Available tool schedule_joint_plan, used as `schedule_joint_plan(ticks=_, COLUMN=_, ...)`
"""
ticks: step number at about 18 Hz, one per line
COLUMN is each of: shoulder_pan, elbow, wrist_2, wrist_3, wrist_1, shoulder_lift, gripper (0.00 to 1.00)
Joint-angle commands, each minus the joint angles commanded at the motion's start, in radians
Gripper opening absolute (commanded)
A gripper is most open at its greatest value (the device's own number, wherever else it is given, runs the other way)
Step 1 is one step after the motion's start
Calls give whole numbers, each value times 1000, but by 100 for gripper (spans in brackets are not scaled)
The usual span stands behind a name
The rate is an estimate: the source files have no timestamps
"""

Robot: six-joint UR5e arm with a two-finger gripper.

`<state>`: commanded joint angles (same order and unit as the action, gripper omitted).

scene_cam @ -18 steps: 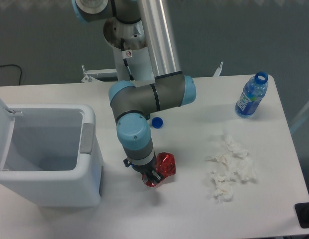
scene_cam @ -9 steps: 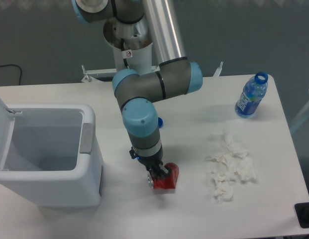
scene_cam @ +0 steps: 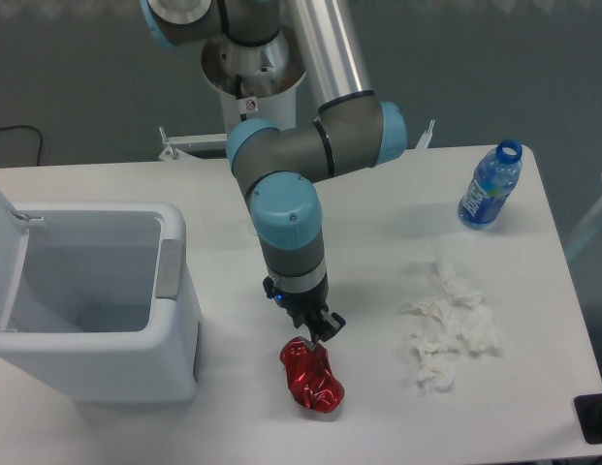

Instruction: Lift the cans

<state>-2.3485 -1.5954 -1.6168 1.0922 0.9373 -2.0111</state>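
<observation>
Red and crumpled, the can (scene_cam: 312, 379) shows against the white surface (scene_cam: 378, 426) near its front edge, the one landmark for everything else in the single fixed camera view. Its dented metal catches bright highlights; no label patch can be made out from this angle.

Directly above the can's upper left end hangs the end effector (scene_cam: 317, 331), pointing down from the arm's blue and grey wrist. Its dark fingers sit close together at the tip, just at or over the can's top edge. Whether they touch the can cannot be told, and whether they are parted or pressed together cannot be told either, since the tip is small and dark against the wrist.

Left of the can stands an open white bin (scene_cam: 97, 310) with its lid tipped up at the far left; its front corner is near the can but apart from it. Right of the can lies a loose heap of crumpled white tissues (scene_cam: 448, 325), separated from it by bare surface. Far behind and to the right of the can, well apart, a clear plastic bottle (scene_cam: 489, 187) with a blue label stands capped near the back corner. Behind the can, the arm's thick grey links rise to the silver column at the back.
</observation>
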Motion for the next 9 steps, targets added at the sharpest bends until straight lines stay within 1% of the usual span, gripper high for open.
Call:
schedule_joint_plan(ticks=2, shoulder_pan=-3, elbow=11, wrist_2=-2, wrist_3=-11, wrist_1=0, shoulder_lift=3, gripper=54)
schedule_joint_plan(ticks=4, shoulder_pan=-8, elbow=12, wrist_2=0, wrist_3=-34, wrist_1=0, shoulder_lift=3, gripper=72)
schedule_joint_plan(ticks=5, shoulder_pan=-15, elbow=14, wrist_2=-2, wrist_3=-72, wrist_1=-3, shoulder_lift=3, gripper=81)
schedule_joint_plan(ticks=6, shoulder_pan=-20, elbow=26, wrist_2=0, wrist_3=-121, wrist_1=-3, shoulder_lift=2, gripper=93)
schedule_joint_plan(ticks=7, shoulder_pan=-18, elbow=38, wrist_2=-2, wrist_3=-164, wrist_1=-5, shoulder_lift=-3, gripper=100)
schedule_joint_plan(ticks=9, shoulder_pan=-18, elbow=58, wrist_2=-5, wrist_3=-277, wrist_1=-11, shoulder_lift=-14, gripper=100)
